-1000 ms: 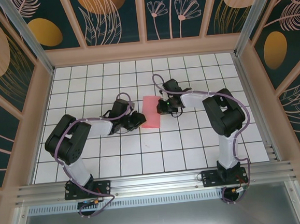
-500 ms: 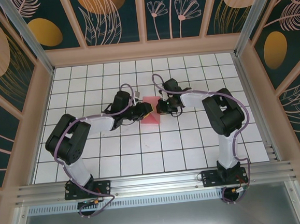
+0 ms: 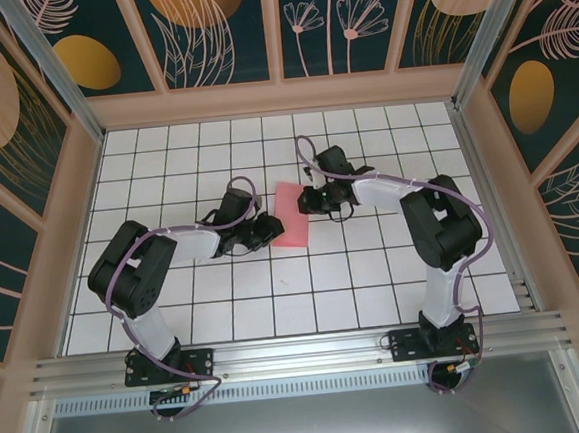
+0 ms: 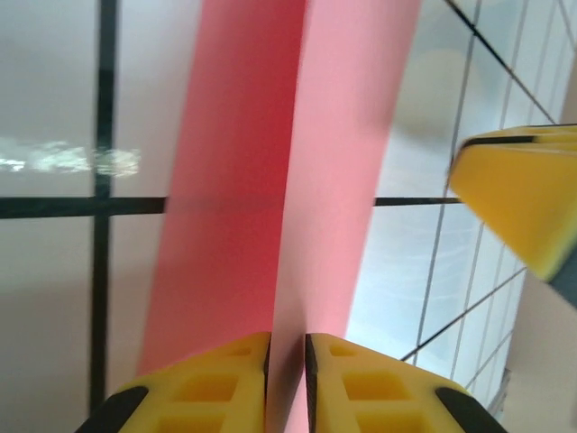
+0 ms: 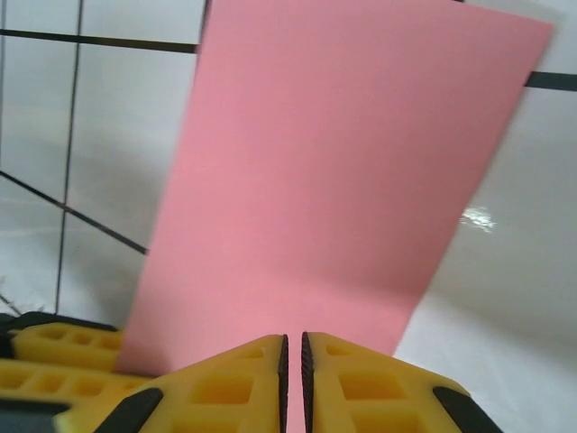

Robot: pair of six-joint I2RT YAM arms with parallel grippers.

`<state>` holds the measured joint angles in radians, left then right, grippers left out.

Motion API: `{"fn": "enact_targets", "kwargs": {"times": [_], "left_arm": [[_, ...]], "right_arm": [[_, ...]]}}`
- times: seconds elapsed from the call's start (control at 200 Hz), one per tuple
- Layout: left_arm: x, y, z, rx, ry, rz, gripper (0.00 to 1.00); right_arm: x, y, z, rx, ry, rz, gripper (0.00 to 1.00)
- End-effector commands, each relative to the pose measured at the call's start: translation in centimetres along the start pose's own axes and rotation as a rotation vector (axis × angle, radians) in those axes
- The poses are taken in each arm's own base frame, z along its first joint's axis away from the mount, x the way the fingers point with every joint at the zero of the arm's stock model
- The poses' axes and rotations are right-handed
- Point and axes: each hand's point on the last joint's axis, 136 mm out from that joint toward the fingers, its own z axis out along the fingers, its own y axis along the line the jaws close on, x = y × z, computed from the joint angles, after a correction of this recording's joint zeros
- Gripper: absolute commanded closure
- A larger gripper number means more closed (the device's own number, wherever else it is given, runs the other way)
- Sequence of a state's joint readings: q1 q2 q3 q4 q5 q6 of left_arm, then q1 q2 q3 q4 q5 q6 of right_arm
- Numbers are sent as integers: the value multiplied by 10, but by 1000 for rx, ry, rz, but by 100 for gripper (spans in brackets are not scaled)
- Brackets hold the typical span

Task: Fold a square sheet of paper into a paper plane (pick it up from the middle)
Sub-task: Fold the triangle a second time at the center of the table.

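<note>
I see both arms stretched low over the counter (image 3: 374, 270), reaching in toward the sheet of paper (image 3: 292, 216) from either side. My left hand (image 3: 267, 228) is at the sheet's left edge, closed on it: through the left wrist camera the pink paper runs up between the two yellow fingers (image 4: 225, 379). My right hand (image 3: 309, 201) is at the sheet's upper right edge, fingers (image 5: 234, 379) nearly closed; I cannot tell whether they pinch the paper. The sheet lies between the two hands.
</note>
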<state>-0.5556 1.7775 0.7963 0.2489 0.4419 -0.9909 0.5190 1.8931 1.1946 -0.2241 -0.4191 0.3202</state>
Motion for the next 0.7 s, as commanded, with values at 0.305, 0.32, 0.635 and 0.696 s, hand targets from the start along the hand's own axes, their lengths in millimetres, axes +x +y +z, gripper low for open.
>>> {"fn": "enact_targets", "kwargs": {"times": [0.305, 0.32, 0.635, 0.696], "left_arm": [[-7, -4, -2, -24, -27, 36, 83], [-8, -6, -2, -18, -27, 37, 83], [-12, -60, -12, 197, -17, 60, 66], [-12, -65, -13, 228, -13, 60, 65]], "right_arm": [[48, -5, 25, -47, 152, 22, 85], [49, -6, 26, -45, 156, 24, 85], [66, -16, 41, -10, 214, 37, 85], [68, -16, 41, -11, 218, 38, 85]]}}
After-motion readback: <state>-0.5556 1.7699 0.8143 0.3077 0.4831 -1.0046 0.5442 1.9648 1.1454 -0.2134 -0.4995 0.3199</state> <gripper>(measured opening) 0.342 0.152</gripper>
